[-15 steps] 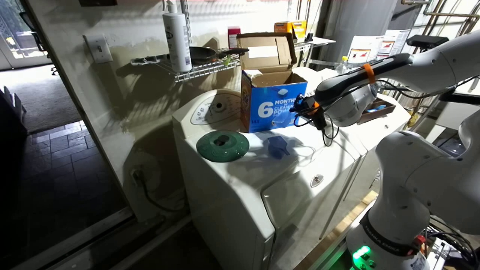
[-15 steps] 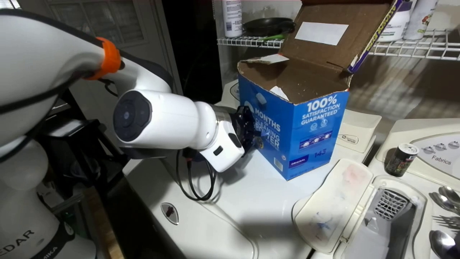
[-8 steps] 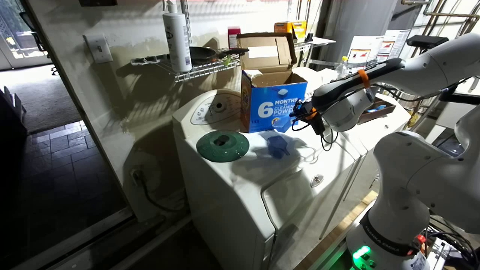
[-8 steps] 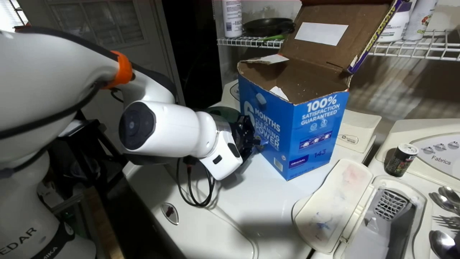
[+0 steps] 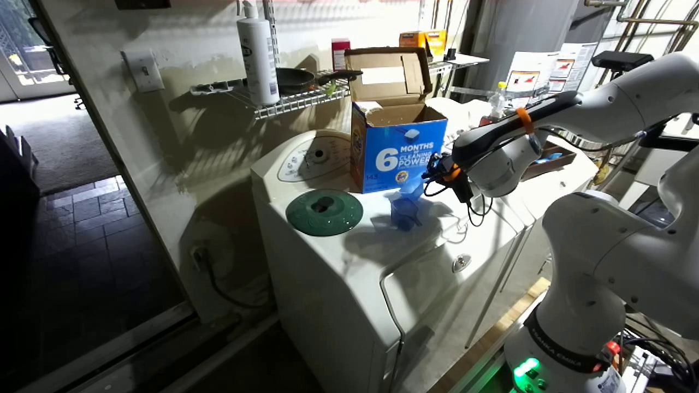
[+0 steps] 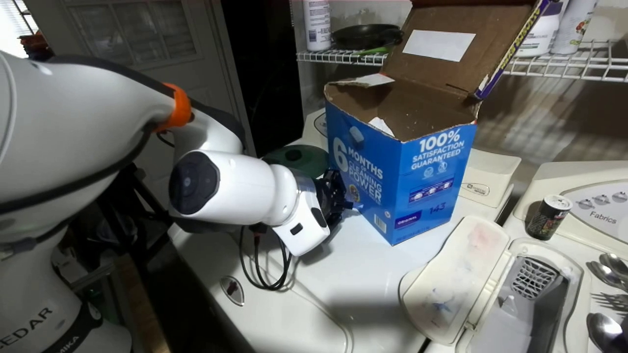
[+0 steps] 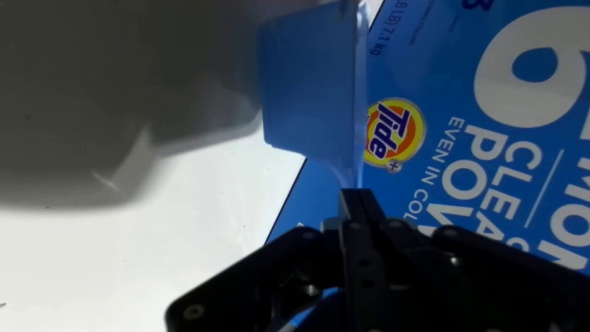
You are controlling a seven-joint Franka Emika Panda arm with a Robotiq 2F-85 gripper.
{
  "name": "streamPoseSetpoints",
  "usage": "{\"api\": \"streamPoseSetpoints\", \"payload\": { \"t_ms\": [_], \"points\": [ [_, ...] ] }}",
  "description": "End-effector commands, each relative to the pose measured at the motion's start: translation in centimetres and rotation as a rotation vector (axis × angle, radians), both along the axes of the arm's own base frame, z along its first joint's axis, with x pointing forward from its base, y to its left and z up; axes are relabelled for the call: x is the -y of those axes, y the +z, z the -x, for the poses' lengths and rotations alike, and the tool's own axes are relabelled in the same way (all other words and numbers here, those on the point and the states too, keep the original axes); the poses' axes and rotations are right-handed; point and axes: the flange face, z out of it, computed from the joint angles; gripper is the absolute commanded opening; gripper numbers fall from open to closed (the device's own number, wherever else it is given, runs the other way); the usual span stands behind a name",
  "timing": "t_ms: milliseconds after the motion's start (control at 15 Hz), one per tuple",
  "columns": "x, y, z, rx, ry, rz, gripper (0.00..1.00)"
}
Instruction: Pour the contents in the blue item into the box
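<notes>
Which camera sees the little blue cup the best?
The wrist view: the blue cup looks biggest there, though the picture's top cuts some off. Both exterior views show it small, near the box; in an exterior view only a sliver peeks past the gripper.

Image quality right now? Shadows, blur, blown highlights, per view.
Wrist view: gripper dark, softer lower down; blue cup blurry along its left side; box in focus; heavy shadow upper left. In an exterior view: white machine partly shaded, pale floor at left washed out. In an exterior view: window at upper left blown out.
</notes>
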Motion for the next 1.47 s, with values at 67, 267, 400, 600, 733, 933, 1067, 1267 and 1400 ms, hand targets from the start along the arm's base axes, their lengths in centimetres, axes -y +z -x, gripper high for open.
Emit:
{"api": "streamPoseSetpoints", "payload": {
  "t_ms": [67,267,400,600,733,933,1067,1267,1400],
  "points": [
    [-0.4,-0.5,0.0,-0.018,-0.022,0.005,0.33],
    [-0.5,-0.5,-0.1,-0.020,-0.022,0.012,0.54],
    [-0.7,-0.3,-0.2,-0.019,-0.022,0.020,0.69],
    [-1.0,0.0,-0.3,-0.038,-0.032,0.061,0.89],
    [-1.3,0.2,-0.4,-0.063,-0.042,0.092,0.99],
    [-1.9,0.4,-0.5,-0.089,-0.043,0.127,1.00],
    [-2.2,0.5,-0.5,-0.109,-0.055,0.143,1.00],
    [-2.5,0.9,-0.4,-0.143,-0.079,0.185,1.00],
    [-2.4,1.1,-0.2,-0.167,-0.101,0.218,1.00]
  ]
}}
